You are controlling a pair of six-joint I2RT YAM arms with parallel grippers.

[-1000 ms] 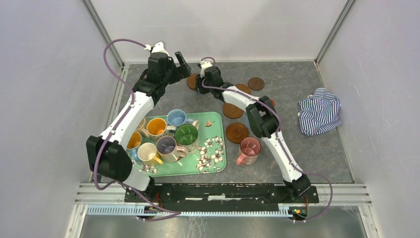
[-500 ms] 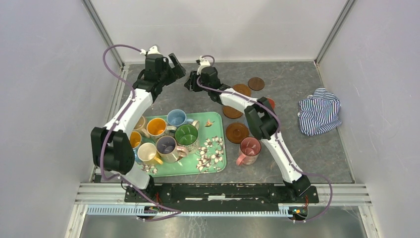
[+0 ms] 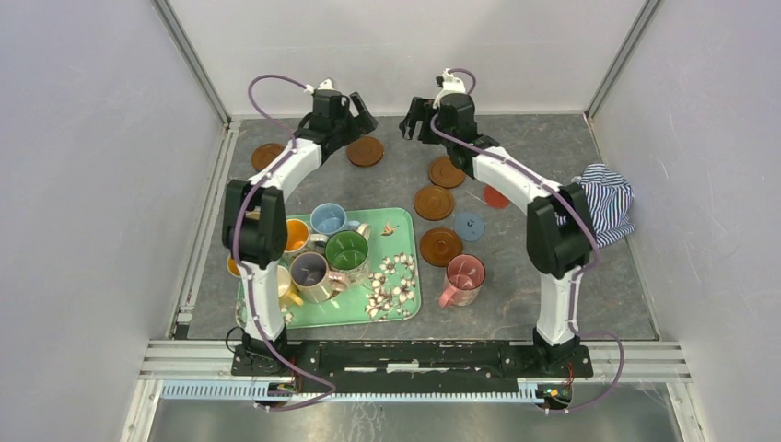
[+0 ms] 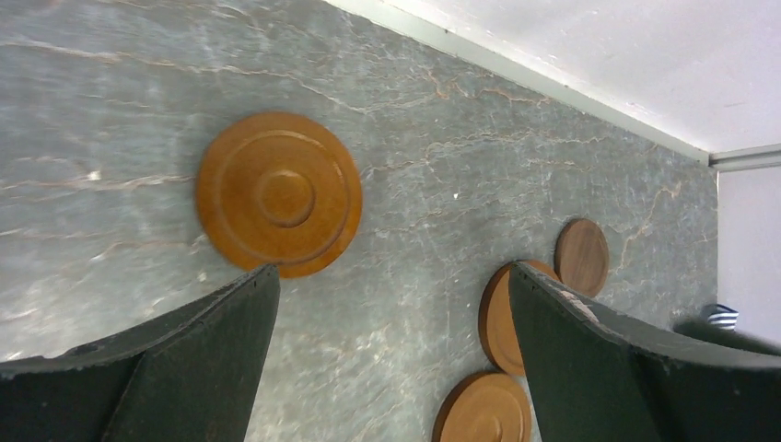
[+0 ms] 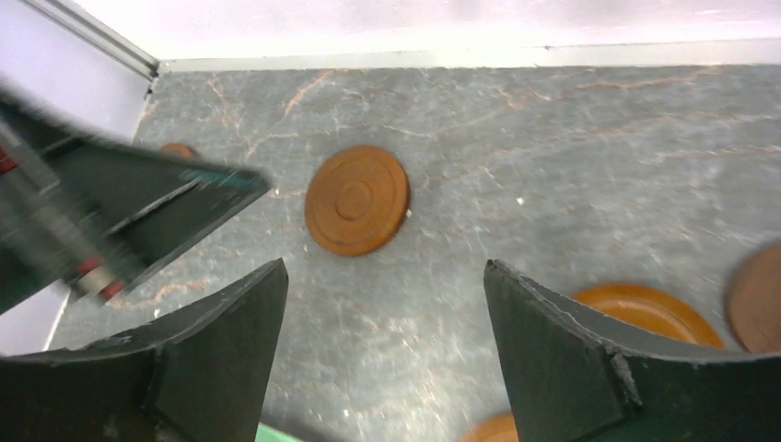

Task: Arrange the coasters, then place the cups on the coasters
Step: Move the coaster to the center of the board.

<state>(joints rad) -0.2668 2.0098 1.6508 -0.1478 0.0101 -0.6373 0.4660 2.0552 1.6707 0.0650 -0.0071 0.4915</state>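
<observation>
Frankly, I'd call this early going. The coasters (image 3: 433,202) lie scattered over the far half of the surface (image 3: 534,147) in no tidy order, and no cup sits on one. Most of the cups (image 3: 346,249) crowd the green tray (image 3: 405,285). The pink cup (image 3: 463,276) stands on bare surface just beside a coaster. My left gripper (image 4: 391,269) is spread wide and empty, hovering near a ringed coaster (image 4: 278,193) without touching it. My right gripper (image 5: 385,267) is also spread wide, holding nothing, above bare surface.
</observation>
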